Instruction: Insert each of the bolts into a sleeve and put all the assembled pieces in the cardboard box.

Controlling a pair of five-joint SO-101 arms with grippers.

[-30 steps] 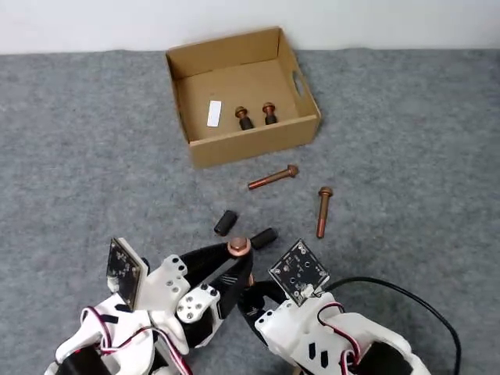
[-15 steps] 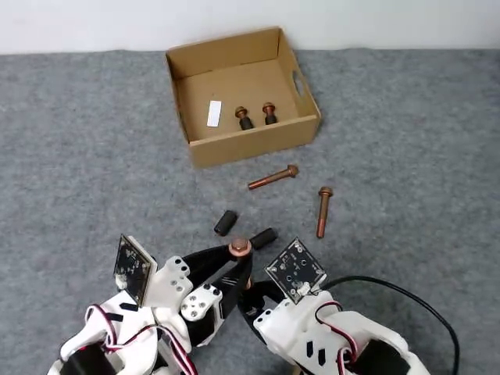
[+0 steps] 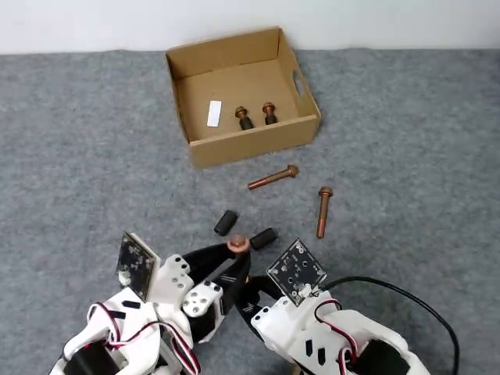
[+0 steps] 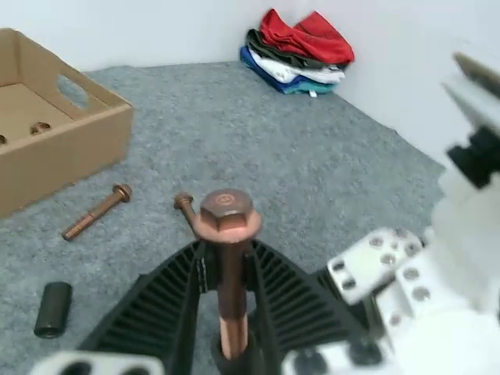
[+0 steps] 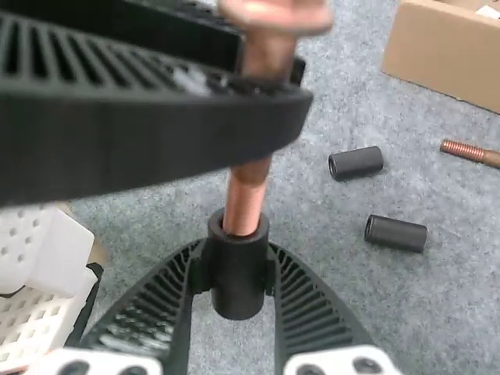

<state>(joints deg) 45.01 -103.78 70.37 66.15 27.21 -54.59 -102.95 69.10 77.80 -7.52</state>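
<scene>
Our left jaws pinch the long copper-coloured metal bolt (image 4: 228, 266) under its head, and our right jaws pinch the short black sleeve (image 5: 237, 269) around the bolt's tip. Both look hard and slippery, so we hold their sides tight. The brown cardboard box (image 3: 254, 142) holds two finished pieces (image 3: 245, 118).

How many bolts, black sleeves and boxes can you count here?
Bolts: 5. One bolt in the left tool, two bolts loose on the carpet, two in the cardboard box.
Sleeves: 5. One sleeve in the right tool, two sleeves loose, two on the boxed bolts.
Cardboard box: 1.
Total: 11.
</scene>
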